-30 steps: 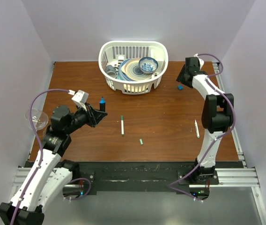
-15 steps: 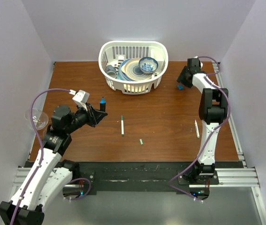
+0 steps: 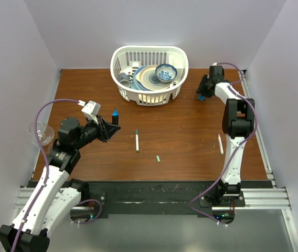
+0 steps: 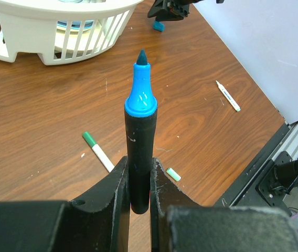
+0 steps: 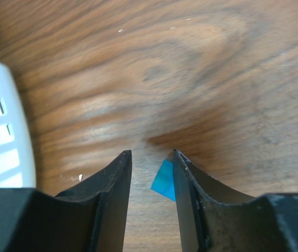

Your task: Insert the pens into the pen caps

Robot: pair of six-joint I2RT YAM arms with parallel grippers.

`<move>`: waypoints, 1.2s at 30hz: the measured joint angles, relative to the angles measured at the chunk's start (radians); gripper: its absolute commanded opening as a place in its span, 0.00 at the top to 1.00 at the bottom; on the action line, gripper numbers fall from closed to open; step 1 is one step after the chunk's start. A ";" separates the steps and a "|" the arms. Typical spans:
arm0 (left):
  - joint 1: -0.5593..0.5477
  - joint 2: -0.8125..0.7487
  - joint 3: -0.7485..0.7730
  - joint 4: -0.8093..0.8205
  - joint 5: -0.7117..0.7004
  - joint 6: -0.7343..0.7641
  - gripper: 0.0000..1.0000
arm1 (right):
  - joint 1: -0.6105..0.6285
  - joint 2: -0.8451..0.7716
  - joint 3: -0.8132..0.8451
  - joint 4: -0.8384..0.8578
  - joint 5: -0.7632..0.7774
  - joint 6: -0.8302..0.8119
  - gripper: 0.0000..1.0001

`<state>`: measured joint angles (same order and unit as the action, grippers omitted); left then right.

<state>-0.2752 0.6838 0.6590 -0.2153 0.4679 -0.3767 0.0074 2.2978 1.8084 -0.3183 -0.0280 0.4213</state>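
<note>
- The right gripper point(image 5: 151, 156) hung just right of the white basket point(image 3: 138, 97), jaws slightly apart. A blue cap point(image 5: 163, 182) lay between them, against one finger.
- The left gripper point(image 4: 138, 167), near-left of the basket, was clamped on a blue-tipped black marker point(image 4: 140, 134).
- A green-ended white pen point(image 3: 137, 140), a green cap point(image 3: 159, 158) and a plain white pen point(image 3: 220, 144) lay nearer than the basket, clear of both jaws.

The table point(image 4: 39, 110) is brown wood grain with a low satin sheen, flecked with small pale scuffs. The basket point(image 4: 65, 11) is smooth white plastic. The left gripper point(image 4: 138, 176) and right gripper point(image 5: 151, 163) look like matt black plastic with a faint texture. The marker point(image 4: 139, 142) has a matt black barrel and a glossy blue plastic collar. The white pen point(image 4: 227, 96) looks like smooth plastic.
</note>
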 measured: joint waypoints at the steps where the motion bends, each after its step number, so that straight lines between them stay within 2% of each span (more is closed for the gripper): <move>1: 0.000 0.000 0.000 0.000 0.000 0.000 1.00 | 0.000 0.000 0.000 0.000 -0.016 -0.008 0.61; 14: 0.000 0.000 0.000 0.000 0.000 0.000 1.00 | 0.000 -0.016 -0.054 0.019 -0.084 -0.063 0.62; 25: 0.000 0.000 0.000 0.000 0.001 0.000 1.00 | 0.001 -0.121 -0.187 -0.042 -0.097 -0.122 0.63; 28: 0.000 0.000 0.000 0.000 0.001 0.000 1.00 | 0.001 -0.159 -0.233 -0.065 -0.097 -0.131 0.61; 36: 0.000 0.001 0.000 0.000 0.001 0.000 1.00 | 0.004 -0.276 -0.271 -0.109 -0.061 -0.132 0.49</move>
<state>-0.2752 0.6846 0.6586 -0.2153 0.4690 -0.3771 0.0113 2.0220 1.5372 -0.4278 -0.0891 0.2893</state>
